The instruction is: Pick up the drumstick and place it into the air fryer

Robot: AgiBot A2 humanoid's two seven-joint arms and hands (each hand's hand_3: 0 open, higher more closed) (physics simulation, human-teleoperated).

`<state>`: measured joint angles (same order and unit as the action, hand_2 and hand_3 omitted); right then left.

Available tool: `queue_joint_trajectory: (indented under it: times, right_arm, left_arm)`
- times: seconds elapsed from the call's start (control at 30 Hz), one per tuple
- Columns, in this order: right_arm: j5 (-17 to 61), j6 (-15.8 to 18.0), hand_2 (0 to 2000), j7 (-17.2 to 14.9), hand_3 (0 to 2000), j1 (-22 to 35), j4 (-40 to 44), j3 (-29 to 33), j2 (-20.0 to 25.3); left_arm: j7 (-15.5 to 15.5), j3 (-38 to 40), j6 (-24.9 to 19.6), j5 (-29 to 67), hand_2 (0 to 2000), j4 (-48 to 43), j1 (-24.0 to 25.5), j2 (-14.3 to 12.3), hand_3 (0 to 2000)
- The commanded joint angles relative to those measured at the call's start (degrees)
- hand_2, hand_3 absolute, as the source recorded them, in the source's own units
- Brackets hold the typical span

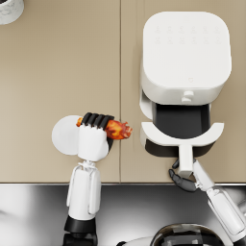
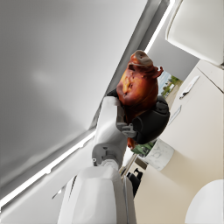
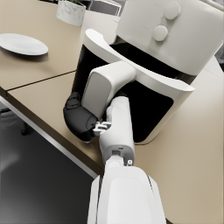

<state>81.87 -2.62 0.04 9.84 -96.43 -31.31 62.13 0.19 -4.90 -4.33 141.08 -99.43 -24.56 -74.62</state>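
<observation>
Two hands are engaged at once. Left hand (image 1: 94, 134) grips the drumstick (image 1: 116, 129), fingers wrapped round it; the reddish meat end sticks out to the right of the fist, lower left of centre in the head view. Left wrist view confirms it: drumstick (image 2: 139, 85) clamped in the dark fingers (image 2: 151, 124), lifted off the table. It is held above the right side of the white plate (image 1: 65, 135), not on it.

Right hand (image 1: 185, 178) is closed on the drawer handle (image 1: 185, 160) of the air fryer (image 1: 185, 50), lower right of the frame. Right wrist view shows the dark hand (image 3: 81, 118) curled round the white handle (image 3: 103, 85). Drawer (image 1: 181, 137) is pulled out; its dark basket cavity is open to the top, right of centre.

Step in hand, as judged: carry the drumstick rightward to the open basket.

- Keep the drumstick above the drawer's white front rim during the traverse; the rim lies between it and the cavity.
- Bring the meat end over the middle of the dark cavity before lowering, so that it does not catch on a wall.
- Right hand should hold the drawer steady; any drift shifts the target.
- Open the left hand only once the drumstick is low inside the basket.

Plant pot in upper left corner, well apart.
</observation>
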Motion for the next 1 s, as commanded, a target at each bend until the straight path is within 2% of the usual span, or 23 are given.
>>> queue_joint_trajectory:
  times: [0.03, 0.2, 0.3, 0.33, 0.4, 0.43, 0.47, 0.5, 0.53, 0.57, 0.6, 0.63, 0.67, 0.7, 0.73, 0.77, 0.8, 0.83, 0.87, 0.9, 0.93, 0.97, 1.0]
  right_arm:
    - [-0.01, 0.44, 2000, 0.07, 2000, 1.88, -11.07, -8.94, 1.81]
    - [-0.08, 1.09, 2000, 0.83, 2000, 5.21, -14.57, -18.58, -3.51]
    - [-0.13, 2.0, 2000, 1.0, 2000, 2.73, -16.31, -18.43, -3.05]
    - [-0.16, 2.17, 2000, 1.08, 2000, -3.14, -16.43, -12.21, 1.62]
    - [-0.16, 2.87, 2000, 0.82, 2000, -3.17, -17.01, -13.27, 1.26]
    - [-0.17, 2.91, 2000, 0.65, 2000, 1.14, -17.3, -18.75, -2.37]
    - [-0.18, 2.71, 2000, 0.68, 2000, -3.27, -17.83, -14.08, 0.79]
    - [-0.18, 2.69, 2000, 0.56, 2000, 0.86, -17.92, -18.74, -2.78]
    - [-0.2, 2.5, 2000, 0.61, 2000, -3.3, -18.19, -14.18, 0.66]
    - [-0.19, 2.46, 2000, 0.49, 2000, 0.81, -18.36, -18.69, -2.55]
    - [-0.2, 2.36, 2000, 0.52, 2000, 0.89, -18.36, -18.79, -2.61]
    - [-0.2, 2.1, 2000, 0.56, 2000, -3.12, -17.91, -14.18, 1.01]
    - [-0.2, 2.19, 2000, 0.51, 2000, 0.91, -17.91, -18.75, -2.22]
    - [-0.21, 2.14, 2000, 0.63, 2000, -3.12, -17.91, -14.18, 1.01]
    - [-0.21, 2.24, 2000, 0.54, 2000, 0.99, -17.56, -18.72, -2.13]
    - [-0.22, 2.2, 2000, 0.62, 2000, 1.2, -17.82, -18.79, -2.51]
    - [-0.22, 2.12, 2000, 0.67, 2000, -3.3, -17.91, -13.64, 0.82]
    - [-0.21, 2.22, 2000, 0.56, 2000, 1.17, -17.91, -18.72, -2.76]
    - [-0.22, 2.3, 2000, 0.59, 2000, 1.3, -18.08, -18.8, -3.41]
    - [-0.21, 2.3, 2000, 0.56, 2000, -3.63, -18.1, -13.54, 0.26]
    - [-0.2, 2.43, 2000, 0.44, 2000, 1.07, -18.35, -18.74, -3.72]
    - [-0.21, 2.67, 2000, 0.53, 2000, 1.15, -18.35, -18.82, -3.77]
    - [-0.21, 2.58, 2000, 0.51, 2000, -3.81, -18.37, -13.54, -0.08]
  left_arm:
    - [0.0, -3.94, 0.03, -1.29, 2000, -0.19, -3.61, -1.48, 2000]
    - [0.02, -9.04, 0.13, -3.93, 2000, -0.44, -6.39, -3.77, 2000]
    - [0.01, -11.79, 0.16, -4.31, 2000, -1.02, -7.34, -4.91, 2000]
    - [0.02, -12.62, 0.15, -4.37, 2000, -0.87, -7.77, -5.36, 2000]
    - [0.01, -15.34, 0.15, -4.45, 2000, 1.0, -9.36, -6.86, 2000]
    - [0.01, -17.22, 0.13, -4.47, 2000, 1.61, -9.9, -7.52, 2000]
    - [0.01, -18.39, 0.15, -4.49, 2000, 2.2, -10.34, -8.67, 2000]
    - [0.0, -20.25, 0.15, -4.5, 2000, 3.38, -10.97, -9.62, 2000]
    - [0.0, -21.86, 0.17, -4.51, 2000, 4.91, -11.85, -10.83, 2000]
    - [0.0, -23.19, 0.11, -4.51, 2000, 6.07, -12.48, -11.77, 2000]
    - [-0.01, -24.95, 0.11, -4.51, 2000, 7.94, -13.38, -13.03, 2000]
    - [-0.01, -26.35, 0.11, -4.51, 2000, 9.72, -14.16, -14.12, 2000]
    - [-0.01, -27.67, 0.08, -4.51, 2000, 11.17, -14.77, -15.03, 2000]
    - [-0.01, -43.56, 0.06, -4.51, 2000, 12.19, -24.54, -4.69, 2000]
    - [-0.02, -33.19, 0.09, -4.55, 2000, 13.05, -17.67, -12.91, 2000]
    - [-0.01, -33.18, -0.03, -4.49, 2000, 14.4, -18.2, -13.22, 2000]
    - [0.02, -32.69, -0.1, -4.49, 2000, 16.36, -18.8, -13.95, 2000]
    - [0.03, -32.5, -0.15, -4.49, 639, 17.1, -19.04, -14.36, 1673]
    - [-0.02, -32.18, 0.74, -4.49, 0, 18.42, -19.28, -14.69, 1347]
    - [-0.06, -32.03, 1.33, -4.48, 0, 19.14, -19.27, -14.86, 1020]
    - [-0.07, -31.74, 1.85, -4.48, 0, 19.36, -19.14, -14.9, 693]
    - [-0.09, -31.44, 2.07, -4.48, 0, 19.59, -19.0, -14.93, 367]
    - [-0.11, -30.91, 2.58, -4.47, 0, 19.24, -18.54, -14.69, 40]
